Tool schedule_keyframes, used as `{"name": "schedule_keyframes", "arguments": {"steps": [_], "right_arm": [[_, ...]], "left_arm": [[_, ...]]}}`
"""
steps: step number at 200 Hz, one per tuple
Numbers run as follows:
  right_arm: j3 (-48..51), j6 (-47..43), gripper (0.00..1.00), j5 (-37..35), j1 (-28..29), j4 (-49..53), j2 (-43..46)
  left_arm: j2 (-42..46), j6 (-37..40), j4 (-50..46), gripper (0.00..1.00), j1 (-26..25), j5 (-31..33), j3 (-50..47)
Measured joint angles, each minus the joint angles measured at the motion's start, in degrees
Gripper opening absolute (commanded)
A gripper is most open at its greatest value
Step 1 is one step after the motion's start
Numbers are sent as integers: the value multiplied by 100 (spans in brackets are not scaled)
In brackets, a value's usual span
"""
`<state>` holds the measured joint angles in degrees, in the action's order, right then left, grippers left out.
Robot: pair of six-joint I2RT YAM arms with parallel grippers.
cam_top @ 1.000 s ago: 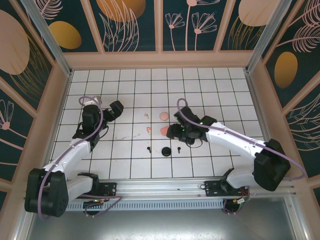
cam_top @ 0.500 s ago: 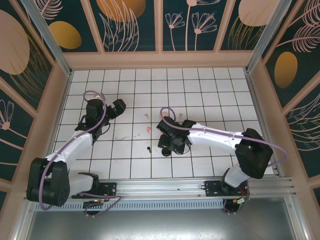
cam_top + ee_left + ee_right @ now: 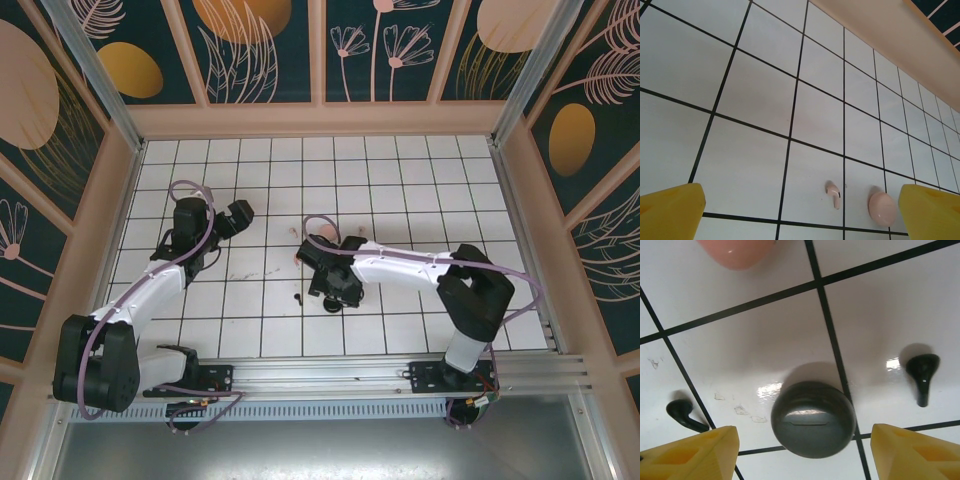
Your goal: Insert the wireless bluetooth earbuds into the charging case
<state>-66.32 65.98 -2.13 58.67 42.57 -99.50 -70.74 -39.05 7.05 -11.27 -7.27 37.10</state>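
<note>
A round black charging case (image 3: pixel 813 418) lies shut on the white tiles, between and just beyond the open yellow fingertips (image 3: pixel 690 455) of my right gripper (image 3: pixel 805 455); nothing is held. One black earbud (image 3: pixel 684 414) lies to its left and another black earbud (image 3: pixel 923 369) to its right. A coral case (image 3: pixel 737 250) sits further off. From above, my right gripper (image 3: pixel 335 288) hovers over the black case (image 3: pixel 332 304), with a black earbud (image 3: pixel 297 297) beside it. My left gripper (image 3: pixel 800 215) is open and empty, facing a pale pink earbud (image 3: pixel 833 194) and a pink case (image 3: pixel 882 208).
A pale pink earbud (image 3: pixel 293 230) and a coral earbud (image 3: pixel 297 258) lie mid-table, between the two arms. The left gripper (image 3: pixel 240 213) hangs over the left part of the tiles. Wooden walls (image 3: pixel 320 120) ring the tiled floor.
My right arm has swung left and toward the near side, from beside the coral case to over the black case. The left arm shifted only slightly. Both grippers' jaws kept the same width.
</note>
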Motion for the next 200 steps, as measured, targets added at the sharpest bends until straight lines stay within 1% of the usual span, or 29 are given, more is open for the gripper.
{"name": "schedule_keyframes", "arguments": {"steps": [58, 137, 180, 200], "right_arm": [[-179, 0, 71, -48, 133, 48, -490], [-184, -39, 70, -219, 142, 103, -570], [-232, -114, 68, -216, 142, 96, -730], [-232, -146, 64, -214, 142, 94, -741]], "left_arm": [[0, 0, 2, 99, 0, -26, 26], [0, 0, 0, 99, 0, -48, 26], [0, -2, 2, 99, 0, -46, 26], [0, 0, 0, 99, 0, -46, 28]]}}
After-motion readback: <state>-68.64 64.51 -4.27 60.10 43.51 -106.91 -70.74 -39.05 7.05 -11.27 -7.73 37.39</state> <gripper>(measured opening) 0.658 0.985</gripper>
